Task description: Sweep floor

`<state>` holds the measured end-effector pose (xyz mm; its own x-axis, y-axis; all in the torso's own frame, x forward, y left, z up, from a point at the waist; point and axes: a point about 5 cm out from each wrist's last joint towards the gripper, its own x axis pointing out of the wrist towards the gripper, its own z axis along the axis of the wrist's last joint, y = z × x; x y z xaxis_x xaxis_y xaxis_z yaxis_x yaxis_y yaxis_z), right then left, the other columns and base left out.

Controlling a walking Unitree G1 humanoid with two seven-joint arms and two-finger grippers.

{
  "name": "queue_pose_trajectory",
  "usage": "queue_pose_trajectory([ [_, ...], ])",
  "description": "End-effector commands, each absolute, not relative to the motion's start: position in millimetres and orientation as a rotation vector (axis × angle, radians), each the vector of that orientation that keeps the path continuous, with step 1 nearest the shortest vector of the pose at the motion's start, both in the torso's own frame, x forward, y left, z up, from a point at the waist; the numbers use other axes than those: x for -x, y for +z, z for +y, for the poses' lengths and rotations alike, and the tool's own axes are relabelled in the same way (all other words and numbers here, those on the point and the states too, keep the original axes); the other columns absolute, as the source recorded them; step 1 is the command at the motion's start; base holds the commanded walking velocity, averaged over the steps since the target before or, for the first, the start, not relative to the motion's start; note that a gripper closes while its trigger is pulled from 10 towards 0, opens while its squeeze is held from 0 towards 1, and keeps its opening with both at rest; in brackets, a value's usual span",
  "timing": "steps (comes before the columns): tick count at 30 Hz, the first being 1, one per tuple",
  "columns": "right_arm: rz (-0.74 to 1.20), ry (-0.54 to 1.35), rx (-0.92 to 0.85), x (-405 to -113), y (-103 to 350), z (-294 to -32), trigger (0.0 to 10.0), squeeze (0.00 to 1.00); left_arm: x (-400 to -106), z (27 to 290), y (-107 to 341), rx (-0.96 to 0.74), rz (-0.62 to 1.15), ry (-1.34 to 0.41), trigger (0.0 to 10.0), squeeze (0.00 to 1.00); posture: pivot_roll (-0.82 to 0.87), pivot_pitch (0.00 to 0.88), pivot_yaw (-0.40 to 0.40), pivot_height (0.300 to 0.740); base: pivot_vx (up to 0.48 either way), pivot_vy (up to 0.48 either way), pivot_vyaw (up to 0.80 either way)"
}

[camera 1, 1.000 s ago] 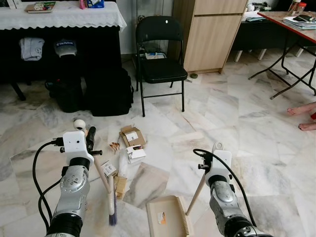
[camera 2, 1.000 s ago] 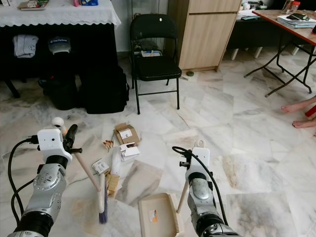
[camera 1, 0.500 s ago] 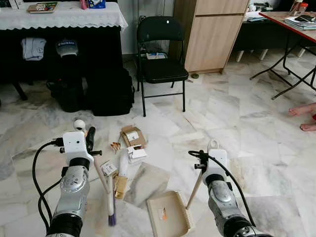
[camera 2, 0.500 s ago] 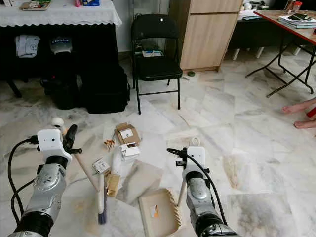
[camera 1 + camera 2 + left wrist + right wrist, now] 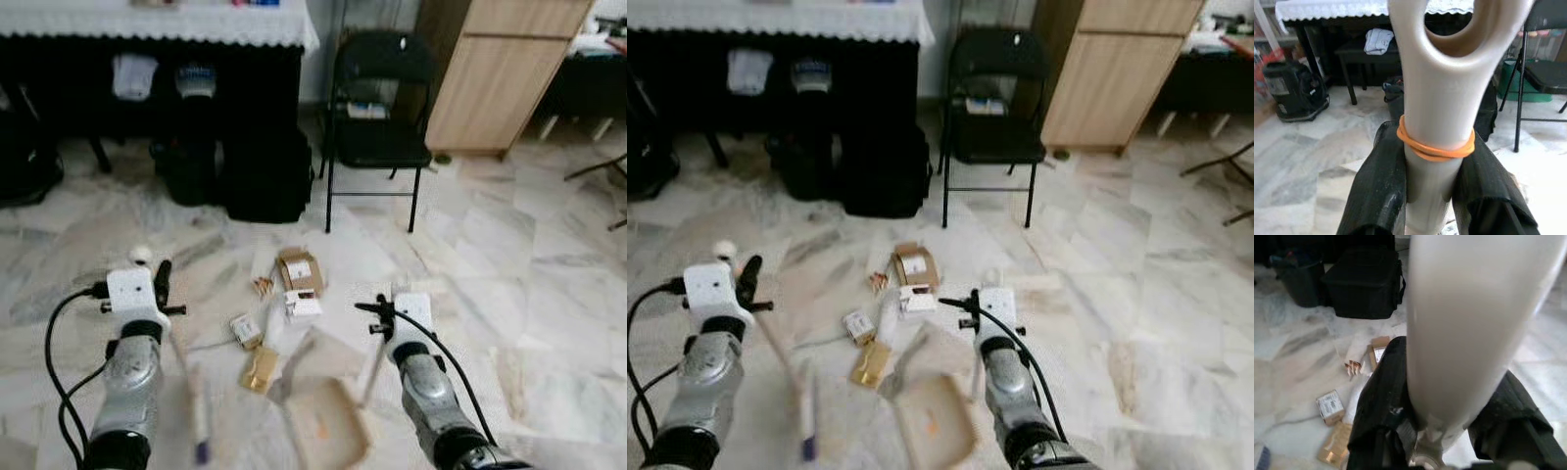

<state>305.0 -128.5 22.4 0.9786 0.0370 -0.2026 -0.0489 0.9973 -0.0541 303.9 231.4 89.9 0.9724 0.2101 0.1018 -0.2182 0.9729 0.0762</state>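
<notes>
Both jaws clamp handles, your left gripper (image 5: 1431,181) on the broom (image 5: 199,421), your right gripper (image 5: 1442,431) on the dustpan (image 5: 323,431), flanking the near litter (image 5: 263,367) for sweeping.

Left claw (image 5: 160,284) holds the broom (image 5: 191,392); dustpan (image 5: 323,426) lies near scattered cardboard scraps (image 5: 284,304).

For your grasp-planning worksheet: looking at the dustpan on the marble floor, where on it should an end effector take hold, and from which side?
Grip the dustpan by its long pale handle, not the flat tray. The handle rises clear of the floor toward the robot's right, so fingers can close around it from that side. The right end effector already grips it so.
</notes>
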Motion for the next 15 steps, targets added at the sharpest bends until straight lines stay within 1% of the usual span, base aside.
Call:
queue_pose_trajectory([
  [1,0.183,0.004,0.082,-306.5,25.4,-143.2,10.0,0.0,-311.3,215.6,99.9,-0.062,-0.146,0.171,10.0,0.0,0.03,0.009,-0.067,0.74,0.285,0.0,0.0],
  [4,0.183,0.003,0.082,-306.5,25.4,-143.3,10.0,0.0,-311.4,215.4,100.0,-0.058,-0.148,0.17,10.0,0.0,0.03,0.009,-0.068,0.74,0.275,0.0,0.0],
  [15,0.184,-0.005,0.069,-306.7,25.5,-144.0,10.0,0.0,-311.2,214.8,100.8,-0.05,-0.153,0.165,10.0,0.0,0.03,0.006,-0.068,0.74,0.0,0.0,0.0],
])
